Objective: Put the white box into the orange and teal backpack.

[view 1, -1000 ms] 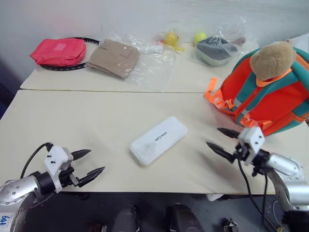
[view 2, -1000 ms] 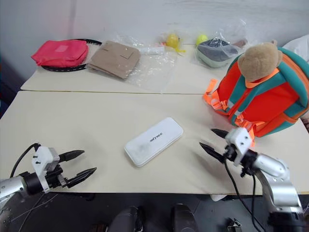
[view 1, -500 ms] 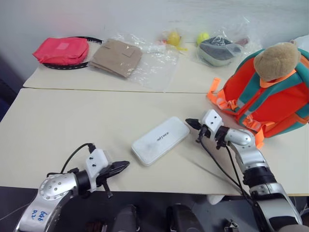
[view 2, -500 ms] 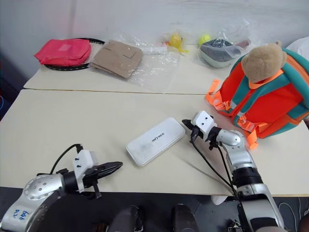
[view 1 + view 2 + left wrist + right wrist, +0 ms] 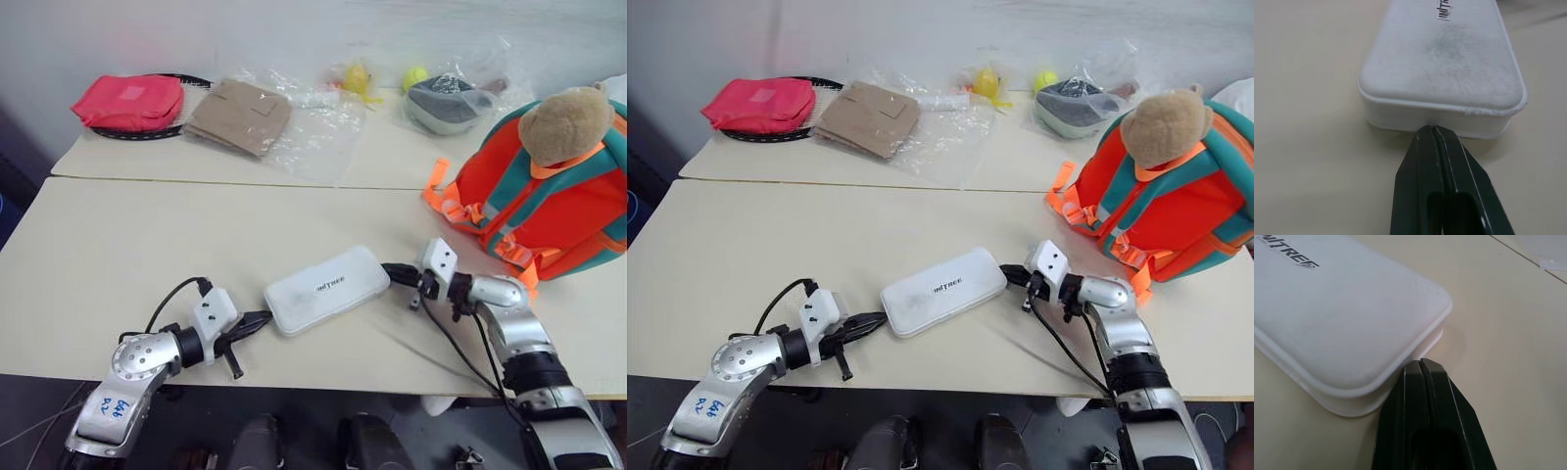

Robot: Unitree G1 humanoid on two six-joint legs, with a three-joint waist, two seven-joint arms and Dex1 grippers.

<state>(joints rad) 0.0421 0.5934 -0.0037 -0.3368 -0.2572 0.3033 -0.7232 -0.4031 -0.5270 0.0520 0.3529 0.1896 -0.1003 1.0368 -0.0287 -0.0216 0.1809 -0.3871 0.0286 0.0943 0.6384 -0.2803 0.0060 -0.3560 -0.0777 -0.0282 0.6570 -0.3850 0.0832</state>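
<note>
The white box (image 5: 326, 289) lies flat on the cream table (image 5: 147, 245), slanted, with dark lettering on its lid. My left gripper (image 5: 261, 319) is shut, its tips against the box's near-left end; the left wrist view shows the closed fingers (image 5: 1435, 161) meeting the box (image 5: 1444, 63) at its side wall. My right gripper (image 5: 389, 269) is shut too, its tips at the box's far-right end, as the right wrist view shows with the fingers (image 5: 1422, 391) at the box (image 5: 1332, 318) rim. The orange and teal backpack (image 5: 549, 196) stands upright at the right, a tan plush head on top.
At the back lie a pink-red pouch (image 5: 127, 101), a tan flat pouch (image 5: 238, 116) on clear plastic, small yellow and green things (image 5: 355, 76) and a grey item in a bag (image 5: 446, 98). Orange straps (image 5: 446, 204) trail from the backpack toward the box.
Both grippers have shut and moved inward to the box's two ends, the left from the near left, the right from beside the backpack. The box has turned slightly.
</note>
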